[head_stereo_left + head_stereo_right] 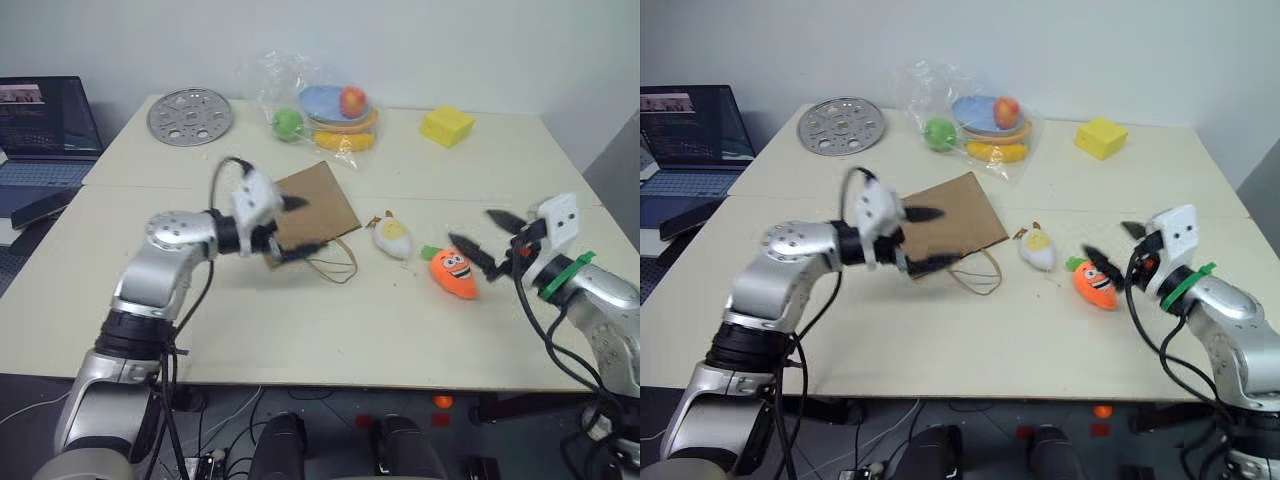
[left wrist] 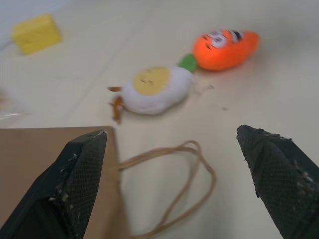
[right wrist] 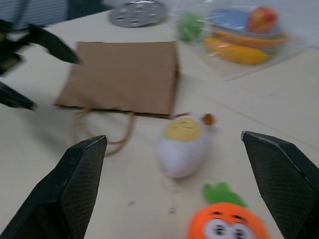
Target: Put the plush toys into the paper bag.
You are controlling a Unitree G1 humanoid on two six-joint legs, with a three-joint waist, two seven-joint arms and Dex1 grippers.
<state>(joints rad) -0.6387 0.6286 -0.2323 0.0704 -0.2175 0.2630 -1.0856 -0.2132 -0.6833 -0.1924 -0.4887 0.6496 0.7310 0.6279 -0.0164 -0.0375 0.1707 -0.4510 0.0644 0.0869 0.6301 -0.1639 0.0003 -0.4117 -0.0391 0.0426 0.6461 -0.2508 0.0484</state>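
Two tools spread wide, empty: left tool (image 1: 292, 228) over flat brown kraft paper bag (image 1: 318, 207) (handles toward robot), right tool (image 1: 487, 240) beside orange carrot plush (image 1: 455, 272); white egg plush (image 1: 393, 237) between, on table (image 1: 300, 330).

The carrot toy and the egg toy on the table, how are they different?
The carrot toy is orange with a green top and a smiling face; the egg toy is white with a yellow patch. The egg toy lies nearer the flat paper bag, the carrot toy nearer the right gripper. Both are small, soft, and lying loose on the table.
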